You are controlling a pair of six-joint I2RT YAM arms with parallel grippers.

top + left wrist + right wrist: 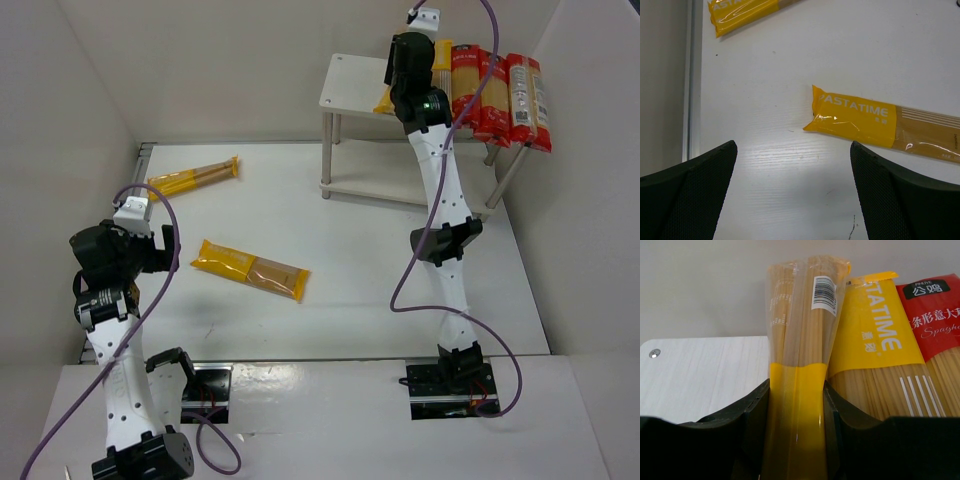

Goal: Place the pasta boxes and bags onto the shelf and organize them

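Between the jaws of my right gripper [796, 405], closed tight, stands a yellow clear-windowed spaghetti pack [799, 325], on edge over the white board shelf [705, 370]. I should tip it flat toward nine o'clock onto bare board, parallel to its neighbours. At three o'clock lies a yellow shelved pasta pack [867, 345], perhaps touching mine, then a red white-lettered pack [935, 325]; both crowd me. My left gripper [794, 155] hangs open over the white table [765, 100], a yellow table pack [855, 117] at one o'clock.
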